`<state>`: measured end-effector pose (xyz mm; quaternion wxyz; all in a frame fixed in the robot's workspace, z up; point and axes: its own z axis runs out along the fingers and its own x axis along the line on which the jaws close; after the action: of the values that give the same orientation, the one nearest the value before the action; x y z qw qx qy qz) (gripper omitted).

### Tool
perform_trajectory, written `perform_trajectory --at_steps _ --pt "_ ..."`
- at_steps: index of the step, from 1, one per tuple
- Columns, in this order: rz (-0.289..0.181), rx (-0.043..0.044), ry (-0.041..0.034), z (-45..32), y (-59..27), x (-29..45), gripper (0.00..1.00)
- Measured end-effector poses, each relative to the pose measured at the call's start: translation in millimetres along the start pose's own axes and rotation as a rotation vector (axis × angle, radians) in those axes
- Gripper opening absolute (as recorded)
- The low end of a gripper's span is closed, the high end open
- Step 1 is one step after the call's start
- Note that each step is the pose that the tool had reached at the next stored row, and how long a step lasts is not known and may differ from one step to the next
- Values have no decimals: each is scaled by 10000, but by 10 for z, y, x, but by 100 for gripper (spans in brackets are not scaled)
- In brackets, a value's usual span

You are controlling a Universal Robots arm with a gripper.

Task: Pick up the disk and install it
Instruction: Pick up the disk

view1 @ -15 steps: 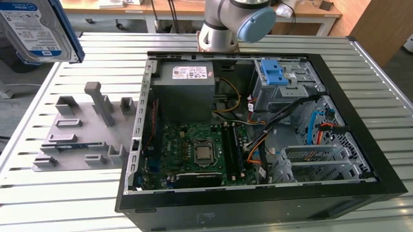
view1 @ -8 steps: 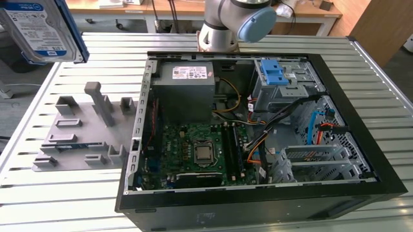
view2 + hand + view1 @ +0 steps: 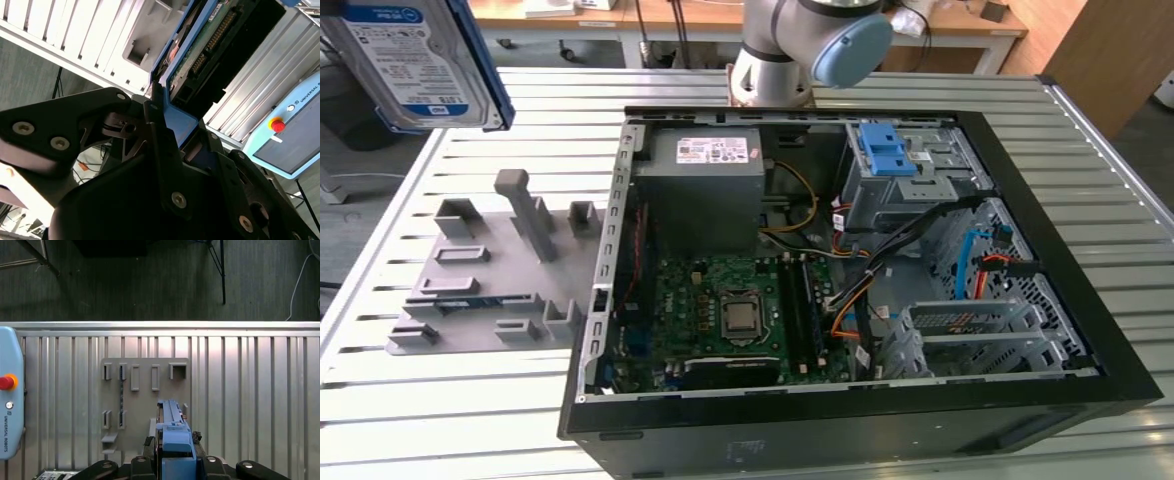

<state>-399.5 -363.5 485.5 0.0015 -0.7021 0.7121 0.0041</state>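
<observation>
The disk (image 3: 414,60), silver with a blue-and-white label and a blue frame, hangs high above the slatted table at the exterior view's far left, close to the camera. In the first wrist view the disk (image 3: 172,427) stands edge-on between the black fingers of my gripper (image 3: 175,461), which is shut on it. In the second wrist view the gripper (image 3: 185,135) clamps the blue frame end, and the disk's (image 3: 210,45) green circuit-board side faces the camera. The held disk is above the grey fixture plate (image 3: 145,390).
The open computer case (image 3: 1014,390) lies flat on the table, with a grey power supply (image 3: 707,190), a drive cage with a blue latch (image 3: 887,150) and the motherboard inside. The grey fixture plate (image 3: 494,270) sits left of it. A pendant (image 3: 10,390) lies nearby. The arm's base (image 3: 787,50) stands behind the case.
</observation>
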Motion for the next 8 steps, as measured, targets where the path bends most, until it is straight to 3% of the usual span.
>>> perform_trajectory --at_steps 5,8 --pt "0 -1 0 -1 -57 10 36" --pt "0 -2 1 -1 -78 58 36"
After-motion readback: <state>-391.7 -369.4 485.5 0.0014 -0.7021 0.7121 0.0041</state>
